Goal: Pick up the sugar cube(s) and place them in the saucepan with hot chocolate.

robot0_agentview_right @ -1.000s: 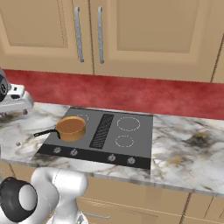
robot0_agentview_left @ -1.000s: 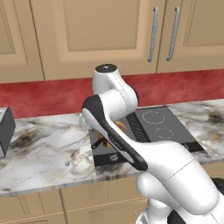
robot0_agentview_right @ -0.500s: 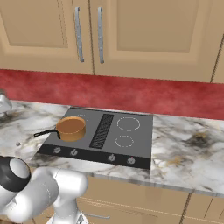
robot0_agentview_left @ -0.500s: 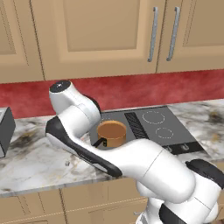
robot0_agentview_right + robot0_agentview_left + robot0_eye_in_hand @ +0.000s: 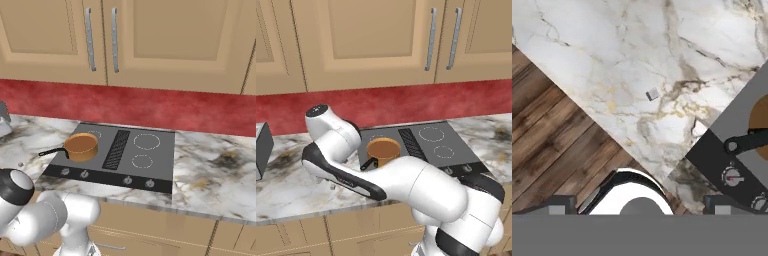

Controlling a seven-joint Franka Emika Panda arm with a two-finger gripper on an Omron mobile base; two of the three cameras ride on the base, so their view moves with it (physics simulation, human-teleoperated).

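Note:
The sugar cube (image 5: 653, 94) is a tiny pale cube lying on the marble counter, ahead of my gripper (image 5: 639, 204) in the hand view. The gripper hovers above the counter's front edge, open, with its dark fingertips (image 5: 559, 203) far apart and nothing between them. The copper saucepan with hot chocolate (image 5: 383, 149) sits on the cooktop's left side, its black handle pointing toward the counter's front left. It also shows in the right base view as the saucepan (image 5: 81, 146), with a speck left of the cooktop that looks like the cube (image 5: 21, 164). The pan's rim (image 5: 760, 120) shows at the right edge of the hand view.
The black cooktop (image 5: 426, 145) has knobs along its front. A grey appliance (image 5: 261, 150) stands at the counter's left end. Wooden floor (image 5: 547, 135) lies beyond the counter's front edge. My arm (image 5: 336, 145) stretches left across the counter in front of the pan.
The arm has swung left and down, away from the saucepan, over the counter left of the cooktop. The gripper has stayed open.

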